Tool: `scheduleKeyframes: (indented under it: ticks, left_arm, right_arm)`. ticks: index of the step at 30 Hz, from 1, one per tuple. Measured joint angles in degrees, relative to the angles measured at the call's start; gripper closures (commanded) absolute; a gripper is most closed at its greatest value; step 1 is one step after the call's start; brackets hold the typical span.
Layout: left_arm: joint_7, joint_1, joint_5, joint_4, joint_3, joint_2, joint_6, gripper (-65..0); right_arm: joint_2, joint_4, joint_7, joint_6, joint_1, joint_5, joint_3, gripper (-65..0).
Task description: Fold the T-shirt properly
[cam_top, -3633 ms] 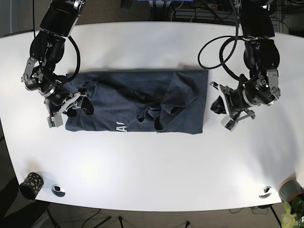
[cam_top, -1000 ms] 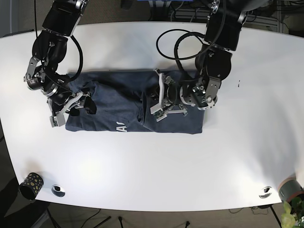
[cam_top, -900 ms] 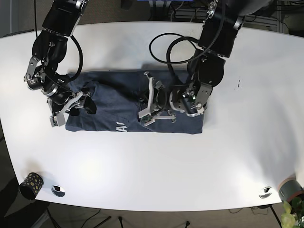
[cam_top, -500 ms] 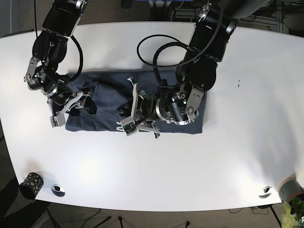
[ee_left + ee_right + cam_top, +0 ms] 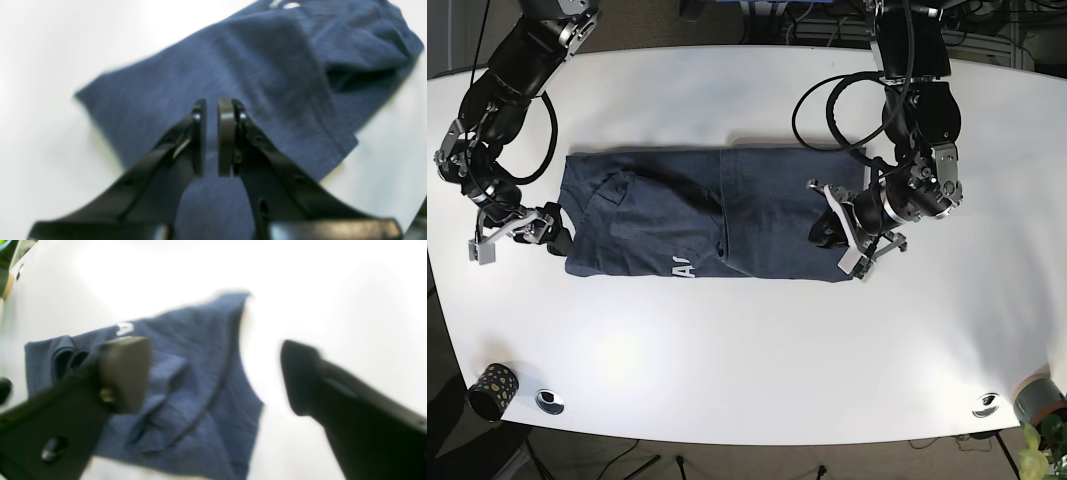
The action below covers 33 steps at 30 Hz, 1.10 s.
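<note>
The dark navy T-shirt [image 5: 677,215] lies folded on the white table, its left half rumpled, with a vertical fold line near its middle and white lettering at the front hem. My left gripper [image 5: 830,234] hovers over the shirt's right part. In the left wrist view the left gripper [image 5: 211,133] has its jaws almost together with nothing between them, above the blue T-shirt [image 5: 260,66]. My right gripper [image 5: 519,233] sits over the shirt's left edge. In the right wrist view the right gripper [image 5: 213,373] is wide open above a corner of the T-shirt [image 5: 186,373].
A patterned cup [image 5: 492,390] and a metal disc [image 5: 549,401] sit at the front left corner. A second disc [image 5: 985,404] and a small plant pot [image 5: 1039,402] are at the front right. Cables hang behind the table's far edge.
My left arm, which had swept left across the shirt, has drawn back to the shirt's right side. The right half now lies flat. My right gripper has moved left to the cloth's edge.
</note>
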Motion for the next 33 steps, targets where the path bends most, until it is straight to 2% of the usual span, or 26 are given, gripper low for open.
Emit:
scheduleKeyframes:
  ticks: [5, 11, 16, 20, 23, 25, 29, 31, 33]
  left_arm:
    - [0.17, 1.81, -0.02, -0.02, -1.33, 0.13, -0.04, -4.2]
    - [-0.39, 0.63, -0.87, -0.02, -9.77, 0.22, 0.02, -4.2]
    - [0.02, -1.25, -3.26, -0.79, -9.57, -2.60, 0.15, -4.2]
    - [-1.31, -2.86, -5.11, -7.48, -9.51, -3.63, 0.02, -4.2]
    - [0.42, -2.32, -4.85, -11.50, -9.64, -5.22, 0.02, -4.2]
    - [0.09, -2.21, -7.23, -12.39, -9.70, -5.84, 0.02, -4.2]
    - [-0.83, -2.67, -8.70, -13.55, -9.57, -5.73, 0.02, -4.3]
    - [-0.79, -2.51, -8.68, -13.70, -9.29, -5.53, 0.00, -4.3]
    - [-0.70, -2.38, -8.66, -13.79, -9.25, -5.44, -0.02, -4.3]
  right_arm:
    - [2.62, -8.59, 0.07, -0.20, 1.25, 1.29, 1.53, -63.4]
    - [3.32, -13.90, 0.59, -0.17, 1.73, 2.51, 1.66, -63.4]
    - [1.31, -14.01, 0.46, -0.17, 0.52, 2.12, 1.62, -63.4]
    - [-0.83, -13.94, 1.33, 0.04, -0.46, 2.93, 1.22, -63.4]
    - [-1.55, -13.16, 1.97, 0.07, -0.76, 3.82, -1.53, -63.4]
    - [-2.19, -11.15, 1.64, -0.22, -1.40, 3.58, -3.89, -63.4]
    - [-5.46, -6.86, 1.42, -0.13, -2.62, 2.86, -6.23, -63.3]
    - [-6.58, -6.49, 1.14, -0.17, -2.40, 2.95, -6.27, -60.4]
    - [-6.78, -6.49, 1.05, -0.22, -2.16, 2.71, -6.34, -54.7]
